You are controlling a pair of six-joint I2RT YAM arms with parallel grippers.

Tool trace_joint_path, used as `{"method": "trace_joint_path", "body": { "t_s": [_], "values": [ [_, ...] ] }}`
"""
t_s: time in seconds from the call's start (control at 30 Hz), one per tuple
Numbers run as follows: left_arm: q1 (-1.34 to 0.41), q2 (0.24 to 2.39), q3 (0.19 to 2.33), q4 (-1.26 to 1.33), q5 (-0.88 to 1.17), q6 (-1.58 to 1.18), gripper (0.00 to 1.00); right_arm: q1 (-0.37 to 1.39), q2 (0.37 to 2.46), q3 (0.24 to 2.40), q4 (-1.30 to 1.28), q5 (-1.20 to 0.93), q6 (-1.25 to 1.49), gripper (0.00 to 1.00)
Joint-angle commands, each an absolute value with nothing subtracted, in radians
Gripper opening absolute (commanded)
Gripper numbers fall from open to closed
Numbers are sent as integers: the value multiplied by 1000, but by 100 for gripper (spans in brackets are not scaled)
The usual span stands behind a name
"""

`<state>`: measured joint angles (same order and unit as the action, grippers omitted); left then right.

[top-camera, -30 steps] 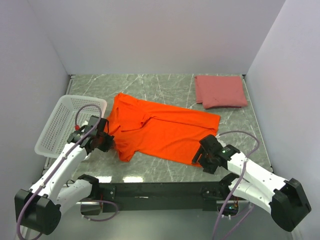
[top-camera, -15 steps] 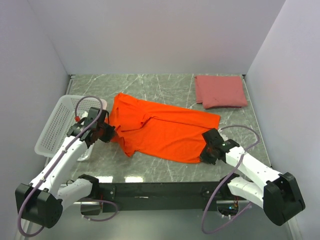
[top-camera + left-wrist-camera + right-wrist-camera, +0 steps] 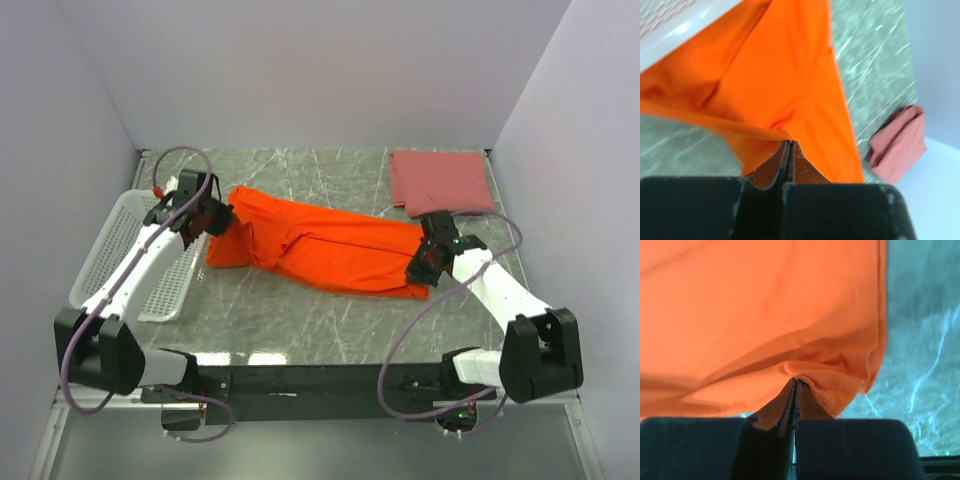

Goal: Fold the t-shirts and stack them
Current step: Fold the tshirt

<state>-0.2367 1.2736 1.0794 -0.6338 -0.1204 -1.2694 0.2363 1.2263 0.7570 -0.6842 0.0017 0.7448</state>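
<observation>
A white mesh basket (image 3: 120,255) is lying along the left edge of the bench (image 3: 300,320). Just past its far right corner, the left gripper (image 3: 215,218) is pinching the left end of the orange t-shirt (image 3: 330,255). Its fingers are pressing together on a fold of the cloth, as the left wrist view is showing. The orange t-shirt is stretching as a long, creased band across the middle of the bench, running from beside the basket toward the right edge. At its right end, the right gripper (image 3: 425,265) is nipping the hem corner, jaws closing tight on bunched fabric. Beyond it, the salmon-pink t-shirt (image 3: 440,182) is sitting folded in the far right corner of the bench, apart from the orange one.
</observation>
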Motion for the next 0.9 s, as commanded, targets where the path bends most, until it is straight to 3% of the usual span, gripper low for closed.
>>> {"method": "trace_joint_path", "body": {
  "t_s": [0.0,0.23,0.37,0.4,0.47,0.5,0.53,0.6,0.67,0.87],
  "values": [
    [-213,1372,1190,-545,-123,-1209,1,177,1299,870,-696,-46,649,0],
    [-172,1615,1374,-459,-88,-1154,1,104,1543,1093,-675,-84,595,0],
    [-155,1842,1558,-543,-97,-1114,1,81,1652,1193,-686,-60,583,14],
    [-143,1873,1598,-548,-88,-1100,22,78,1667,1210,-689,-46,584,30],
    [-143,1940,1692,-557,-113,-1095,50,72,1697,1268,-704,35,600,39],
    [-141,1960,1712,-539,-109,-1079,92,71,1698,1299,-704,58,600,45],
    [-141,1980,1761,-548,-109,-1078,99,69,1706,1316,-709,70,598,47],
    [-144,2031,1814,-587,-89,-1056,99,71,1715,1368,-722,104,574,56],
    [-152,2037,1841,-600,-71,-1051,100,77,1727,1391,-713,94,546,58],
    [-233,1942,1651,-571,-49,-1052,99,112,1833,1448,-611,-21,486,60]
  ]
}}
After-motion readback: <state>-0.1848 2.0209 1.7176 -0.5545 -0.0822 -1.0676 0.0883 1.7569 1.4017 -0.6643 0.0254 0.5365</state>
